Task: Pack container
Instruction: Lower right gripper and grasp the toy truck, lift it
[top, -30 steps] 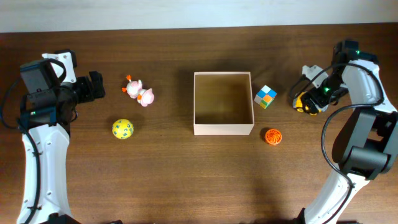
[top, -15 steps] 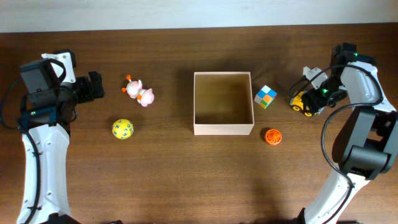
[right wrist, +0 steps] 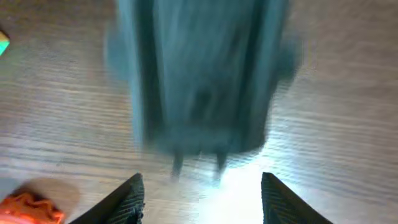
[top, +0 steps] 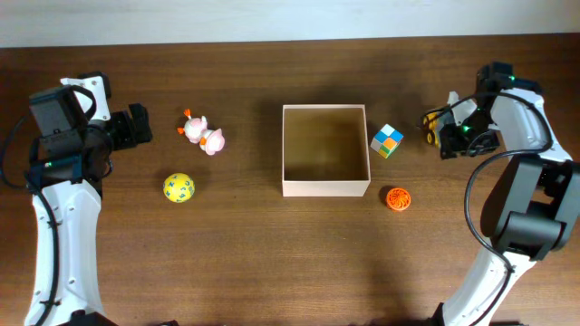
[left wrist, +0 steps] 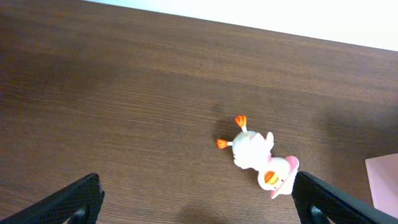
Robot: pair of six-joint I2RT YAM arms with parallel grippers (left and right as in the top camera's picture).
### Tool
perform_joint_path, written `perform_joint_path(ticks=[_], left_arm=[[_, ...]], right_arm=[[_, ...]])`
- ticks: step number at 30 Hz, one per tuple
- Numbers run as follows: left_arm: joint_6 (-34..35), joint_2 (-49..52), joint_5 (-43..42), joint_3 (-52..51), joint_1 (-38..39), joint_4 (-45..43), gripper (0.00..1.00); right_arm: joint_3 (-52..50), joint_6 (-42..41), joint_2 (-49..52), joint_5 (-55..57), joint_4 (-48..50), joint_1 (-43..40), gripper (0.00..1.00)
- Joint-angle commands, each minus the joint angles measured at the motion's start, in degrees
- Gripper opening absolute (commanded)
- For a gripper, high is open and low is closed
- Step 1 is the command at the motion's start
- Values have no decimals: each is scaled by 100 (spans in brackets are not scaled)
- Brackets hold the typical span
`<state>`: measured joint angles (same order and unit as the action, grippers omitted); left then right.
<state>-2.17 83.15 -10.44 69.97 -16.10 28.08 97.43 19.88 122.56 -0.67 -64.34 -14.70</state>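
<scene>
1. Cream-walled and tan inside, the container [top: 325, 189] sits open-topped at the middle of the dark wooden table [top: 272, 272].
2. Just beside the container's right wall lies a checkered cube [top: 387, 140] with blue, green, white and orange squares, close to the wall but apart from it.
3. Off the container's front right corner rests an orange ball [top: 397, 198]; the right wrist view shows it at the lower left edge [right wrist: 28, 208].
4. Farther right of the container, beyond the cube, is the right gripper [top: 449, 138], with a yellow and black toy [top: 433, 138] at its tip.
5. In the right wrist view its fingers [right wrist: 132, 200] stand on either side of a blurred dark shape; I cannot tell whether they clamp it.
6. Left of the container, well apart, a pink and white duck [top: 203, 135] lies on its side, orange feet pointing away from the container [left wrist: 258, 152].
7. A yellow ball [top: 178, 187] sits left of the container, nearer the front edge than the duck.
8. Farthest left of the container is the left gripper [top: 140, 127], fingers [left wrist: 81, 196] spread wide apart, holding nothing.
</scene>
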Motion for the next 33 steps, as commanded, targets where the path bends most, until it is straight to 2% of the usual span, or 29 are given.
perform_joint_path(ticks=[1,4,6,7,10,16,21,33], left_arm=[[-90,52,42,111,-24,7,99],[-90,52,42,111,-24,7,99],[-90,52,42,111,-24,7,99],[-90,52,42,111,-24,7,99],[-90,52,42,111,-24,7,99],[-90,52,42,111,-24,7,99],[-90,52,39,111,-20,9,99],[-87,52,39,111,-20,13,99]], right_arm=[[-46,-584,61,39,-87,166,55],[-46,-584,61,240,-96,251,63],[-42,-586,61,442,-33,278,65],[-28,-588,61,442,20,278,70],[72,-905,59,420,221,273,72],[621,-990,59,374,492,273,84],[809,-990,59,118,778,273,87],[807,-1167,262,-326,1154,280,87]])
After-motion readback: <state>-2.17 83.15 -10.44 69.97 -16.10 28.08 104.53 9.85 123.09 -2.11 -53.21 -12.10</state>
